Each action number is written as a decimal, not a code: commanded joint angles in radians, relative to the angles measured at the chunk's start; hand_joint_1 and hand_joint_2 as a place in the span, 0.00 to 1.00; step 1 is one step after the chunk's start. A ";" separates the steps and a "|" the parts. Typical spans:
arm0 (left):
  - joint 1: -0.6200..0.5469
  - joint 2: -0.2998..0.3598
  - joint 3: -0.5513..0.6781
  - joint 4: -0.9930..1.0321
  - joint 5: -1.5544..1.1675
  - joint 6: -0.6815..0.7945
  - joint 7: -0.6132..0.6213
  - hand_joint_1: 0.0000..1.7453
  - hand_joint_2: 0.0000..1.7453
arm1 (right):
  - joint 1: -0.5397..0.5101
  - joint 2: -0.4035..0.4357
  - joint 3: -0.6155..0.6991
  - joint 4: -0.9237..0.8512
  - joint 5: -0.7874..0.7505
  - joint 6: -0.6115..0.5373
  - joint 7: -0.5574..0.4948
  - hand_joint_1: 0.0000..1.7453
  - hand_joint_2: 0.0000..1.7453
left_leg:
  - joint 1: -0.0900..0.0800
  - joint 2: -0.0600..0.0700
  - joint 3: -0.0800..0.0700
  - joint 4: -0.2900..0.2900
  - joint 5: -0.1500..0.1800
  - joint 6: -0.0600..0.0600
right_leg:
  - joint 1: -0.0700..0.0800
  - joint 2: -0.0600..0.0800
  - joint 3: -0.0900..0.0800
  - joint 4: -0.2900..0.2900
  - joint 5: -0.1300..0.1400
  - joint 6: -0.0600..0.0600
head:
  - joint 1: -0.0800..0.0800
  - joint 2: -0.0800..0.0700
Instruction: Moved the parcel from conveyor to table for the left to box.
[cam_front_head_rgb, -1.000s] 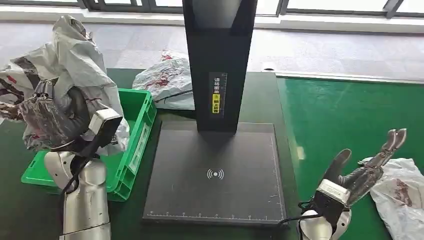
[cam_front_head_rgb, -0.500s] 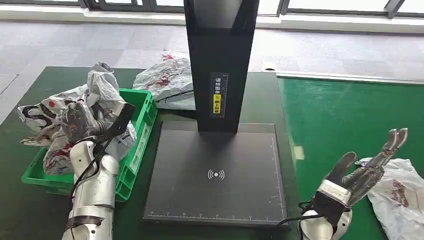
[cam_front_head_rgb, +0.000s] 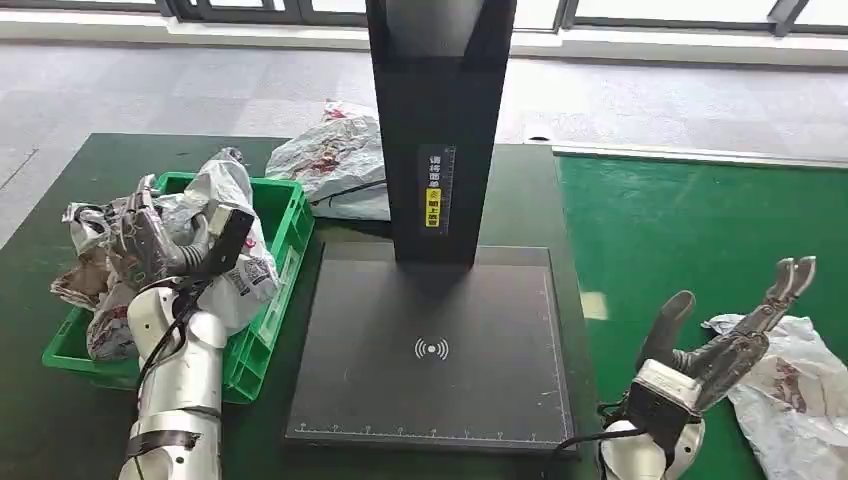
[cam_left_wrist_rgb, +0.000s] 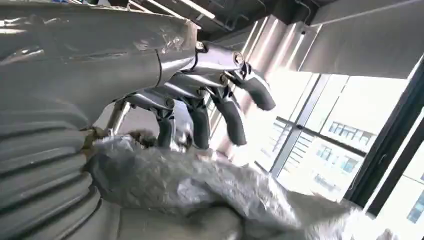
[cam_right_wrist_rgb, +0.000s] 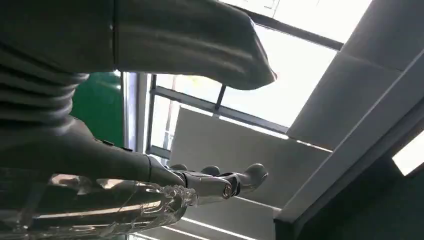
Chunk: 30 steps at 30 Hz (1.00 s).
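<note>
Left robot hand (cam_front_head_rgb: 150, 240) lowered parcel (cam_front_head_rgb: 215, 235) into green box (cam_front_head_rgb: 285, 235) — letting go; right robot hand (cam_front_head_rgb: 725, 345) spread.

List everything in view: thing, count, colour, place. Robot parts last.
Parcel in bin: one, grey-white plastic with red marks, in the green bin.
Green bin: one, left on the dark table.
Parcel behind bin: one, grey-white, beside the black column.
Parcel on belt: one, white, on the green conveyor.
Scanner pad: one, black, table centre.
Black column: one, behind the pad.
Left hand: silver, on the bin parcel.
Right hand: open, beside the belt parcel.
</note>
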 joint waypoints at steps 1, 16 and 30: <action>-0.052 -0.053 0.244 -0.136 0.127 -0.003 -0.185 0.00 0.00 | -0.055 0.032 -0.021 0.129 0.029 0.002 0.002 0.00 1.00 | 0.001 0.002 0.003 -0.001 -0.001 0.000 | 0.001 0.003 0.002 -0.001 0.000 0.000 | 0.000 0.000; -0.048 -0.053 0.259 -0.155 0.170 -0.003 -0.232 0.00 0.00 | -0.064 0.020 -0.011 0.175 0.042 0.002 0.002 0.00 1.00 | 0.001 0.000 0.002 -0.001 0.000 0.000 | 0.001 0.001 0.003 -0.002 0.000 0.000 | 0.000 0.000; 0.240 -0.036 -0.289 -0.512 1.219 -0.003 -0.498 0.00 1.00 | -0.139 0.047 -0.220 0.313 0.650 0.002 0.300 0.00 1.00 | 0.001 0.001 0.002 -0.001 -0.001 0.000 | 0.001 0.001 0.002 -0.002 0.000 0.000 | 0.000 0.000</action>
